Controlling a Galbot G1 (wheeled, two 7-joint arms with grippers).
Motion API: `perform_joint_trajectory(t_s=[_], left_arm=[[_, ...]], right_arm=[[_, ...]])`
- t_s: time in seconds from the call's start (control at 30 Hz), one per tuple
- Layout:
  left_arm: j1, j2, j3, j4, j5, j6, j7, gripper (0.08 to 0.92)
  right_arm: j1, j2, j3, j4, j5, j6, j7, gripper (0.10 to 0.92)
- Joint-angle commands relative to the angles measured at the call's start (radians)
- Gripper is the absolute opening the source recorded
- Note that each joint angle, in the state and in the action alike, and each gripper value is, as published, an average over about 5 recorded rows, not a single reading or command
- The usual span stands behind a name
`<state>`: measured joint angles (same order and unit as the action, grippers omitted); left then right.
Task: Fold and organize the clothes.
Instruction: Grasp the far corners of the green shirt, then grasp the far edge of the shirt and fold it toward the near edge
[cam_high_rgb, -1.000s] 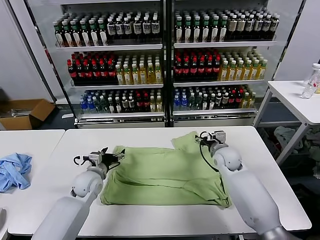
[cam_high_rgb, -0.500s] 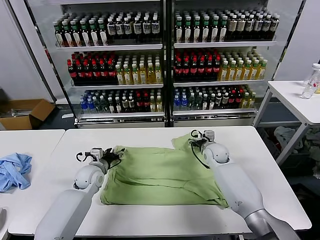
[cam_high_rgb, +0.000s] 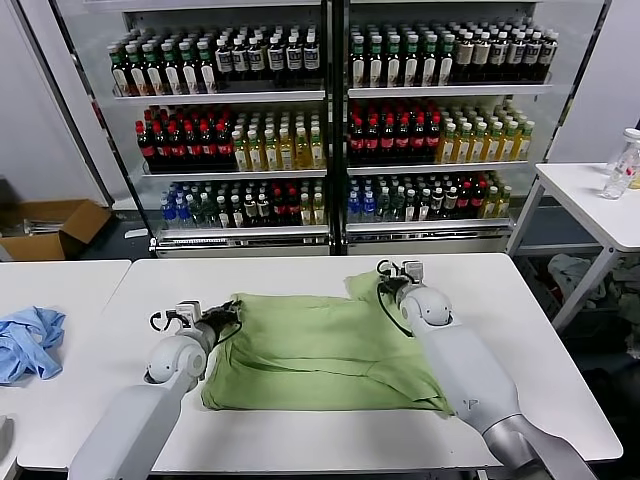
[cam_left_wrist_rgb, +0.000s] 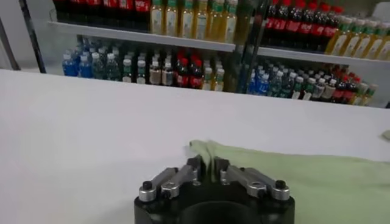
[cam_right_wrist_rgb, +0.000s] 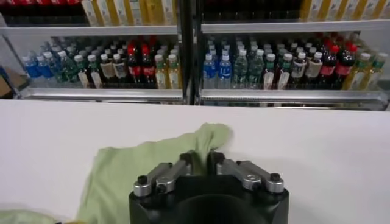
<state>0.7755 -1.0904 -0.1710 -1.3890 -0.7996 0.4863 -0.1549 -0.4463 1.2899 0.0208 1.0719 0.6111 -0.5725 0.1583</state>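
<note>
- Two grippers are working for you on the white rectangular table (cam_high_rgb: 300, 445), and between them the light green soft-cloth shirt (cam_high_rgb: 320, 355) is lying spread flat, its near hem running close to the table's front edge.
- You are seeing the left gripper (cam_high_rgb: 222, 318) lying low at the shirt's far left corner; in the left wrist view its black fingers (cam_left_wrist_rgb: 194, 164) are pinching a small fold of the green cloth (cam_left_wrist_rgb: 292, 176).
- You are seeing the right gripper (cam_high_rgb: 390, 281) reaching over the shirt's far right part, where the sleeve is sticking out; in the right wrist view its jaws are clenching the sleeve cloth (cam_right_wrist_rgb: 152, 164).
- Off on the neighbouring white table to the left, a crumpled light blue garment (cam_high_rgb: 28, 340) is lying.
- Beyond the table, a glass-fronted cooler (cam_high_rgb: 330, 120) is standing, its shelves filled with rows of bottles.
</note>
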Motion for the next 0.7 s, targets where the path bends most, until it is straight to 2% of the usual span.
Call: perform_joint_trajectory(t_s=[0.03,0.1,0.37,0.7], left_arm=[[0.043,0.023,-0.029,-0.137,-0.131,-0.022,0.015,0.114],[0.053,0.034,-0.033,-0.170,-0.151,-0.021,0.016,0.089],[0.094,0.069,-0.067,-0.258,-0.201,-0.025,0.013,0.084],[0.224,0.113,-0.128,-0.367,-0.226,-0.025,0.012,0.084]], right_arm=[[-0.041,-0.034,0.031,0.190,0.005,0.007,-0.002,0.114],[-0.062,-0.045,0.052,0.244,0.008,0.006,-0.002,0.106],[-0.195,-0.098,0.106,0.458,0.016,-0.006,0.009,0.106],[-0.356,-0.170,0.186,0.635,0.015,-0.006,0.015,0.106]])
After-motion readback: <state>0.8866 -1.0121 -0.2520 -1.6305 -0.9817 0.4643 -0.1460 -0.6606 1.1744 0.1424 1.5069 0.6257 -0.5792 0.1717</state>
